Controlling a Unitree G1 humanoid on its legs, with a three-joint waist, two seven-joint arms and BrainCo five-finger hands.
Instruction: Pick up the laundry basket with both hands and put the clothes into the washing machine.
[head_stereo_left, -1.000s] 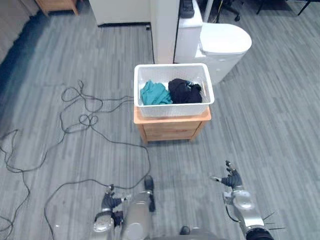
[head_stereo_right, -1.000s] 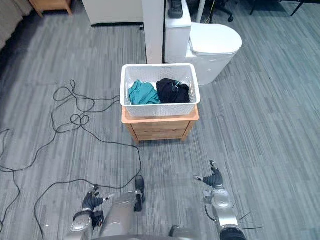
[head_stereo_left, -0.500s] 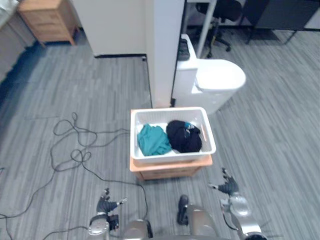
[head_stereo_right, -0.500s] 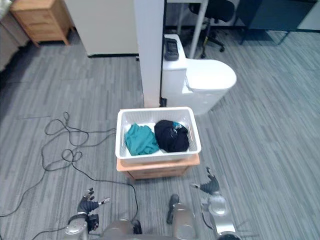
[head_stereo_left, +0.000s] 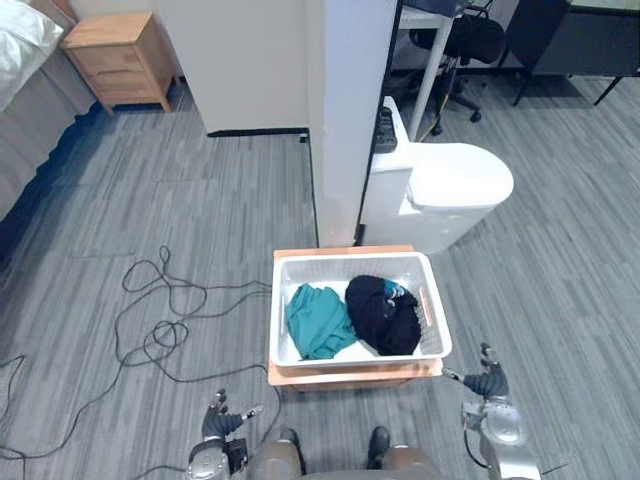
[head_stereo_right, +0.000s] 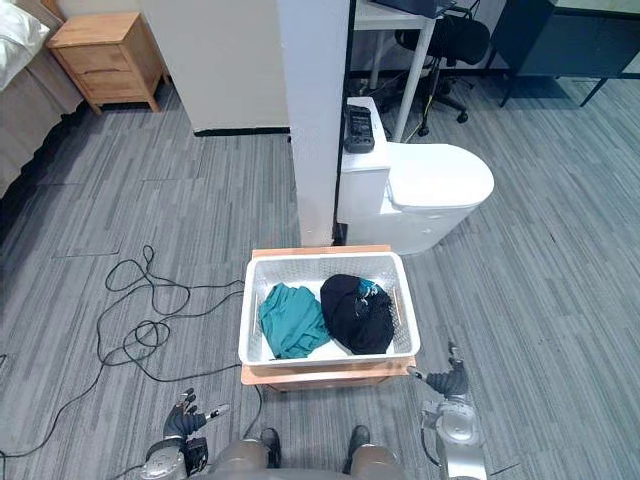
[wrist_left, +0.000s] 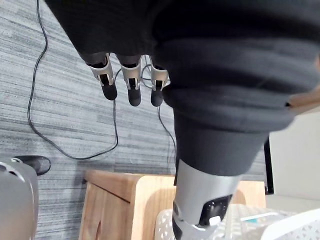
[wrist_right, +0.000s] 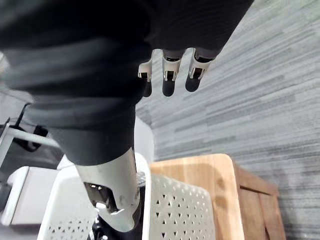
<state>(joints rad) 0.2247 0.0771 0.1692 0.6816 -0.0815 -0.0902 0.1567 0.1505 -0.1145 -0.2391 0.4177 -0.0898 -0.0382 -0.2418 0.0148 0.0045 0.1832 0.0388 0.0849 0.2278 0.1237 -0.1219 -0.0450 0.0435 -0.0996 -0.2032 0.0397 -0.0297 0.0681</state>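
Note:
A white perforated laundry basket sits on a low wooden stand just in front of me. Inside lie a teal garment on the left and a black garment on the right. My left hand hangs low off the stand's front left corner, its fingers straight and holding nothing. Close by the basket's front right corner, my right hand is also open, with its fingers straight. Neither hand touches the basket. Behind the basket stands a white machine with a rounded shut lid.
A white pillar rises right behind the stand, beside the machine. A wooden bedside cabinet and a bed are at the far left. An office chair and desk legs stand at the back right.
The whole picture has shifted as the camera moved closer and tilted up; the basket now lies lower and nearer. Both hands stay open and now flank the stand's front corners.

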